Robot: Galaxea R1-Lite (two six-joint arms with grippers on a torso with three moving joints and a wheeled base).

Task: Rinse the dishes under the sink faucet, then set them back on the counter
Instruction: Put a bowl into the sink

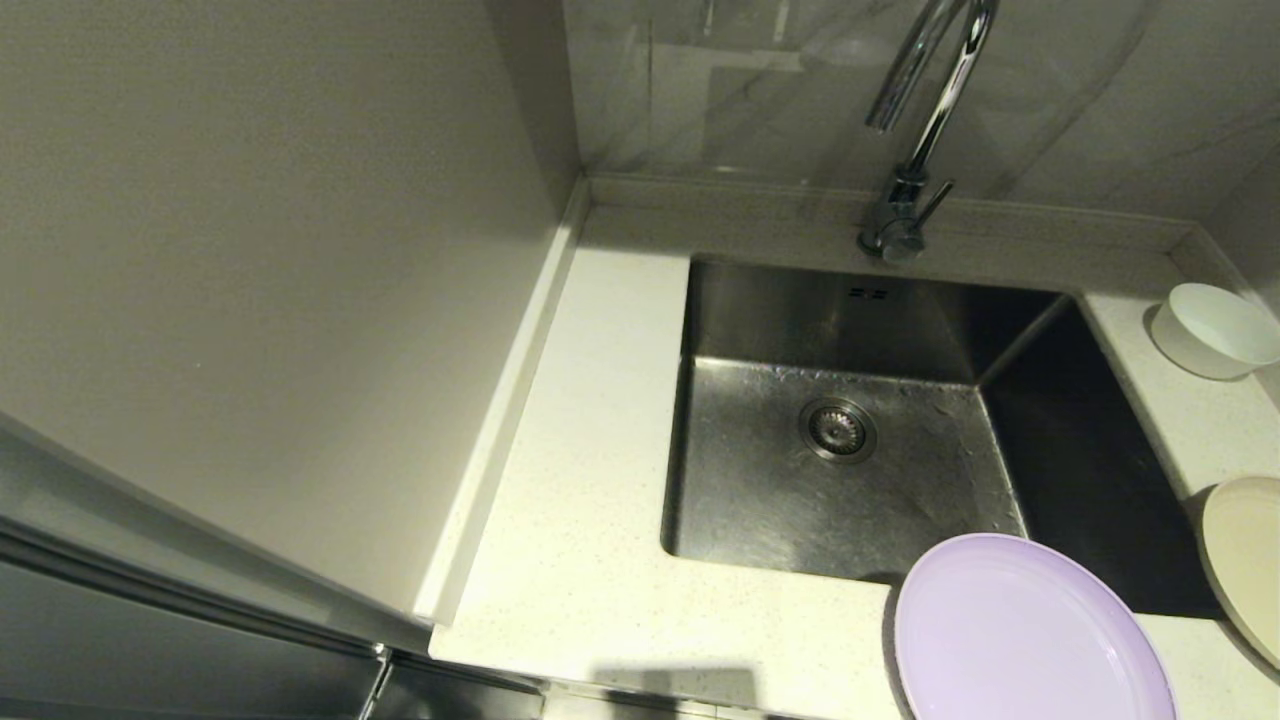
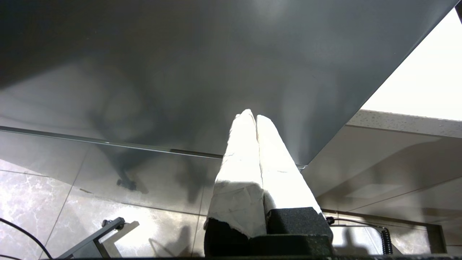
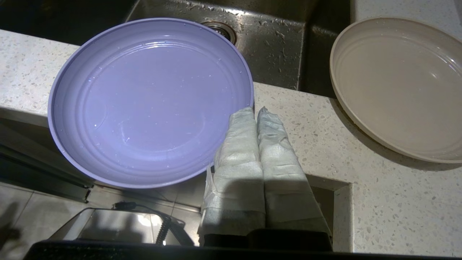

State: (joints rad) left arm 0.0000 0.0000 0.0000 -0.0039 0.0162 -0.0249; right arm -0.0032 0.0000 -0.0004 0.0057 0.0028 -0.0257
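The lilac plate point(image 1: 1030, 630) lies on the counter point(image 1: 580, 480) at the front right, overhanging both the sink's near rim and the counter's front edge. The cream-beige plate point(image 1: 1245, 560) rests on the counter right of the sink point(image 1: 760, 500), and the white bowl point(image 1: 1215, 330) stands farther back on the right. No water runs from the chrome faucet point(image 1: 925, 110). Neither gripper shows in the head view. In the right wrist view my right gripper point(image 3: 255, 108) is shut and empty, its tips beside the rim of the lilac plate point(image 3: 151, 101), left of the cream plate point(image 3: 397, 83). My left gripper point(image 2: 252, 115) is shut, parked low before a grey cabinet front.
Water drops lie on the sink floor around the drain strainer point(image 1: 838, 429). A beige wall panel point(image 1: 280, 300) bounds the counter on the left. A raised stone edge point(image 1: 760, 200) runs behind the sink. Below the counter are a tiled floor point(image 2: 43, 202) and cables.
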